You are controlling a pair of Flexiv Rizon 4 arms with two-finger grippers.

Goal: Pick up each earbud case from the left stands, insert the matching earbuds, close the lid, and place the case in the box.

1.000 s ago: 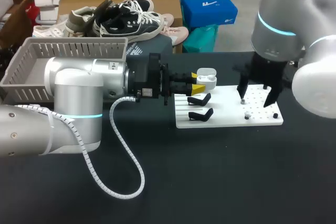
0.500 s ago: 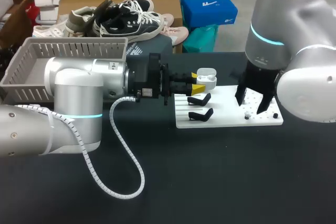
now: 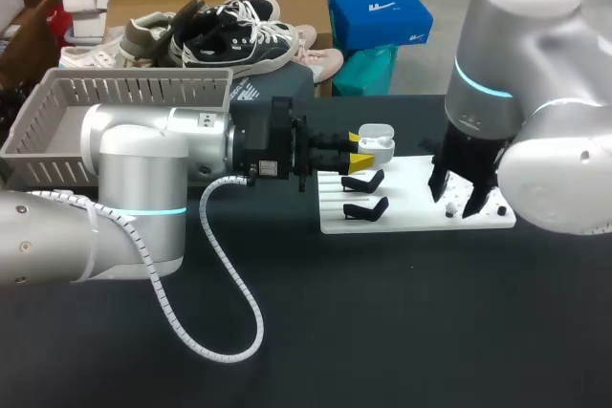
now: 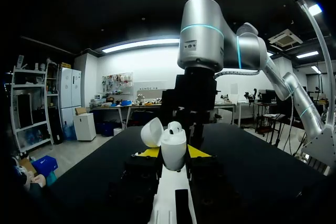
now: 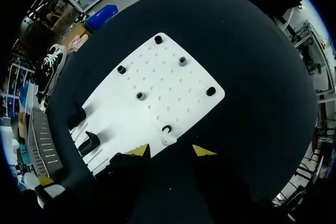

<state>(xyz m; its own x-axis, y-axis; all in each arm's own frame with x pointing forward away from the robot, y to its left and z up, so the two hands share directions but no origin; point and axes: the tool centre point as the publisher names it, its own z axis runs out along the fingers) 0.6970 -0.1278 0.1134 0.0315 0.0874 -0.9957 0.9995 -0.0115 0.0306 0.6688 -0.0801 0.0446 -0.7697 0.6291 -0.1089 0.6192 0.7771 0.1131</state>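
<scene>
The left pincer (image 3: 361, 148) comes in level from the left of the head view. It is clamped on the open white case (image 3: 378, 145), one yellow tip on each side of the body. In the left wrist view the case (image 4: 173, 153) stands upright between the fingers (image 4: 148, 152). Its lid (image 4: 152, 132) is tipped back to one side and one earbud (image 4: 175, 126) sits in the top. The case is held just above the far left corner of the white board (image 3: 411, 209), right of centre in the head view, over the two black stands (image 3: 363, 182).

The right pincer (image 3: 457, 190) hangs point-down over the right part of the board with its fingers apart and nothing between them. In the right wrist view its yellow tips (image 5: 137, 150) straddle the board's near edge. A small white earbud (image 5: 168, 140) lies at that edge, just ahead of the gap between them, beside a black ring (image 5: 166, 128). Whether either finger touches the earbud I cannot tell.

A grey basket (image 3: 124, 93) sits at the upper left of the head view, on the black surface (image 3: 382, 322), well apart from the case.
</scene>
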